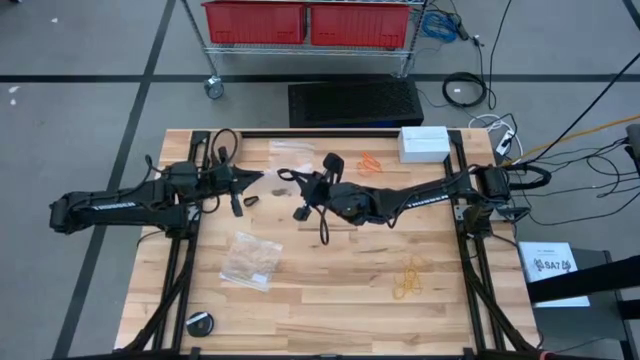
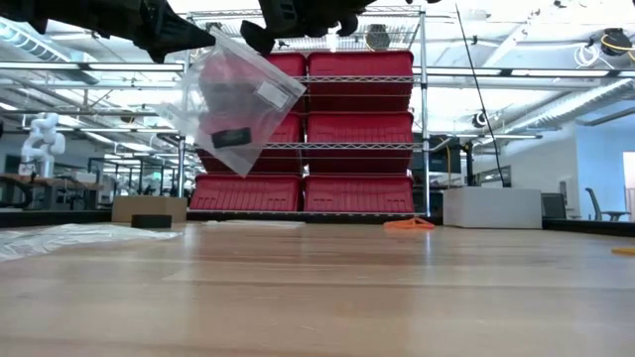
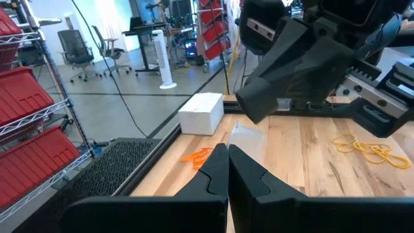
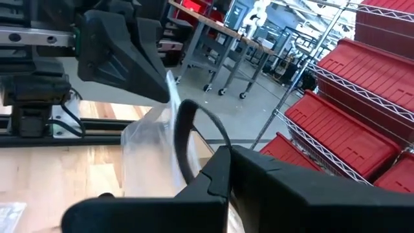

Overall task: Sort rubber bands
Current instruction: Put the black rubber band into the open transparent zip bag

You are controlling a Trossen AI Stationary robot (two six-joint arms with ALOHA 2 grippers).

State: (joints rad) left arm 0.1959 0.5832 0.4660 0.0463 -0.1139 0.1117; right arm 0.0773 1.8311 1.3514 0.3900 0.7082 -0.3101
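A clear plastic bag (image 2: 238, 99) hangs in the air over the table's middle, with black rubber bands (image 2: 231, 137) lying in its lower part. My left gripper (image 1: 258, 180) comes in from the left and is shut on the bag's top. My right gripper (image 1: 298, 186) comes in from the right, stands at the bag's upper edge and is shut on a thin black rubber band (image 4: 183, 129). Orange rubber bands (image 1: 370, 162) lie on the far part of the table. Pale yellow ones (image 1: 410, 280) lie at the near right. My left gripper pinches the bag's top corner (image 2: 203, 42) between its two fingers, coming level from the table's left. The bag hangs tilted below the fingers, clear of the table. My right gripper pinches a black band, and its loop (image 4: 183, 129) sticks out past the fingertips against the bag. The fingers lie level, coming from the table's right. Whether they also touch the bag, I cannot tell.
A second clear bag (image 1: 250, 260) with pale bands lies flat at the near left. A white box (image 1: 425, 143) stands at the far right, and a round black object (image 1: 200, 323) lies near the front left corner. Bare wood shows at the near middle.
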